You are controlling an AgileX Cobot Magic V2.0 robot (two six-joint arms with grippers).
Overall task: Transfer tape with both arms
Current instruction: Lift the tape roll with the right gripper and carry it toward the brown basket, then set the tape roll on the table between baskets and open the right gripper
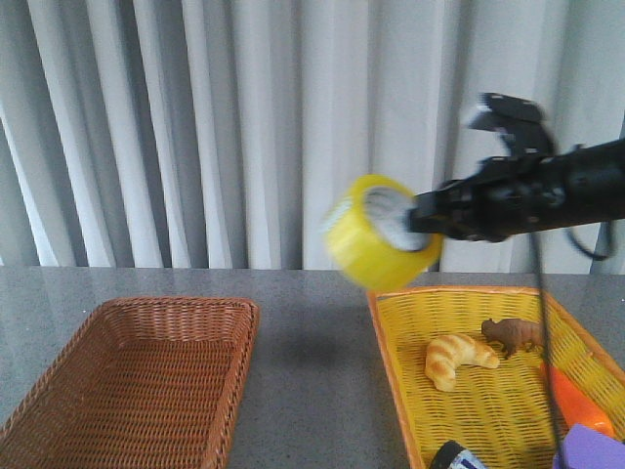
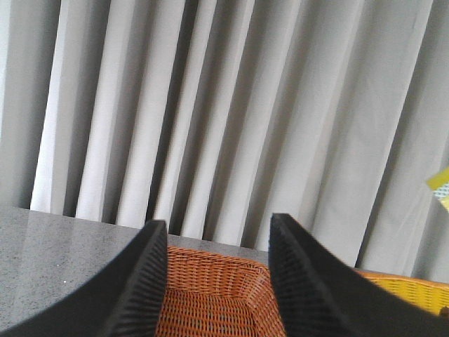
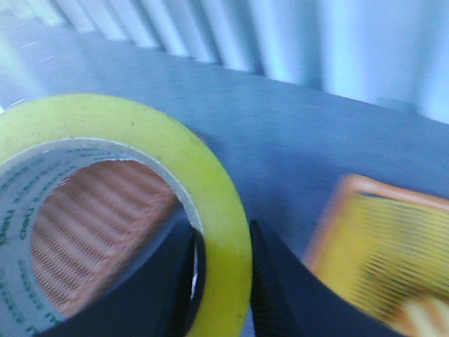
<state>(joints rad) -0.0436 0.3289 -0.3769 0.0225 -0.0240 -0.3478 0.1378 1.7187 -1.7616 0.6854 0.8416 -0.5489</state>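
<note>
Brown wicker basket [image 1: 137,381]: rectangular, on the grey table [image 1: 312,391] at the left, nothing seen inside. Left gripper [image 2: 217,281]: appears only in the left wrist view, two black ribbed fingers [image 2: 140,288] spread apart with nothing between them, aimed over the far end of the brown basket toward the pale pleated curtain [image 1: 244,127]. Tape [image 1: 381,233]: wide roll, translucent yellow winding over a white core with small green print, held in the air above the table between the two baskets, just over the far-left corner of the yellow one; its central axis runs roughly level and slightly tilted, one open end turned toward the right arm, the other toward the left side of the scene; blurred in the front view. In the right wrist view the brown basket weave shows through the core hole. Right gripper [image 3: 221,281]: black, reaching in from the right side, jaws pinched on the wall of the roll, one finger inside the core and one on the outer yellow face. Yellow wicker basket [image 1: 410,391]: on the table at the right, containing a croissant [image 1: 457,360], a small brown animal figure [image 1: 513,335], an orange item [image 1: 576,396], a purple item [image 1: 591,451] and, at the lower edge, a dark black-and-white round object [image 1: 457,457].
</note>
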